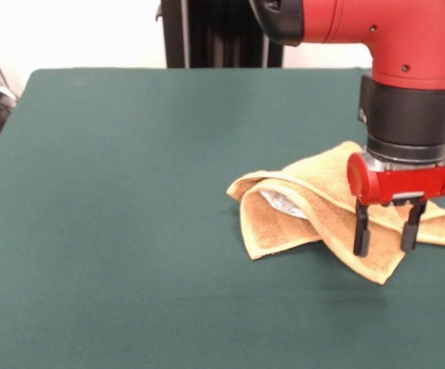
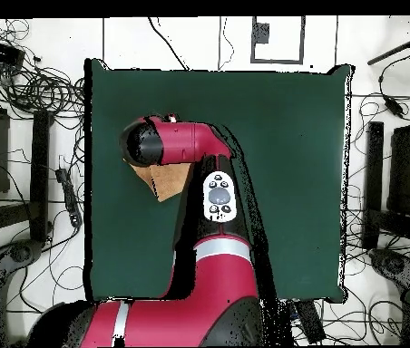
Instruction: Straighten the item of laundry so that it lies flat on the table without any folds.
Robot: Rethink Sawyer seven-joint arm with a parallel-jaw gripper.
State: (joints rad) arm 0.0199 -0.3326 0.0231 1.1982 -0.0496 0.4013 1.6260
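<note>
- 1 crumpled, folded towel [image 1: 322, 211] lies on the desk [image 1: 130, 192], white tag [image 1: 286, 204] showing.
- Hand [image 1: 386, 237] hovers over the towel's edge, fingers [image 1: 361, 231] apart, holding nothing.

white wall [image 1: 91, 34] | pale floor [image 2: 372, 322] | tangled cables [image 2: 41, 86]

Most of the green surface [image 1: 130, 192] was left bare and passable; only the crumpled orange towel [image 1: 314, 201] lay under the spread claw [image 1: 389, 231].

Light: bright, even | shadows: faint, soft | glare: white background | focus: slightly soft
</note>
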